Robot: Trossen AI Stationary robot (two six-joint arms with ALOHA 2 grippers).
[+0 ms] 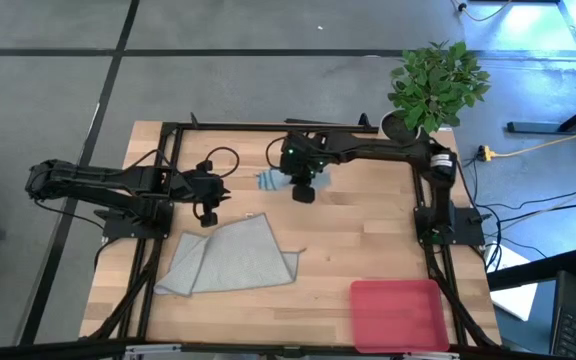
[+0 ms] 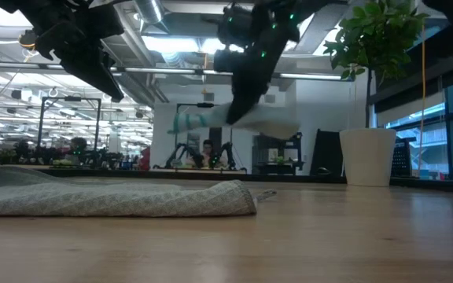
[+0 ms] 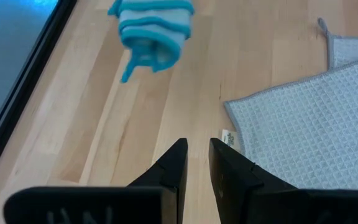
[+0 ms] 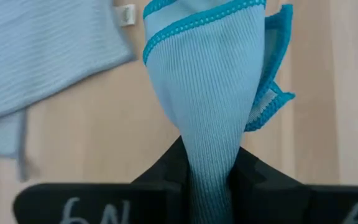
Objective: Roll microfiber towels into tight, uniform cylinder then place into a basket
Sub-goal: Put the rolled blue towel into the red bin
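Observation:
The smaller teal-blue microfiber towel (image 2: 199,120), loosely rolled, hangs in the air over the table's far middle, with my right gripper (image 1: 304,190) shut on it. Its layered end (image 3: 154,31) shows in the left wrist view. The larger pale grey towel (image 1: 233,255) lies spread flat on the table at the near left, one corner folded over. My left gripper (image 3: 197,155) hovers slightly open above that towel's far edge, holding nothing. The pink basket (image 1: 398,312) stands at the near right. My right gripper pinches the teal roll about its middle (image 4: 211,155) between its two fingers, which come from above, slanting down, and lie across the roll. The roll is lifted clear of the table, roughly level, with an end sticking out on each side (image 2: 183,122).
A potted plant (image 1: 433,85) stands at the table's far right corner. Black frame rails (image 1: 168,180) run along the left, right and far edges. Bare wood lies between the grey towel and the basket.

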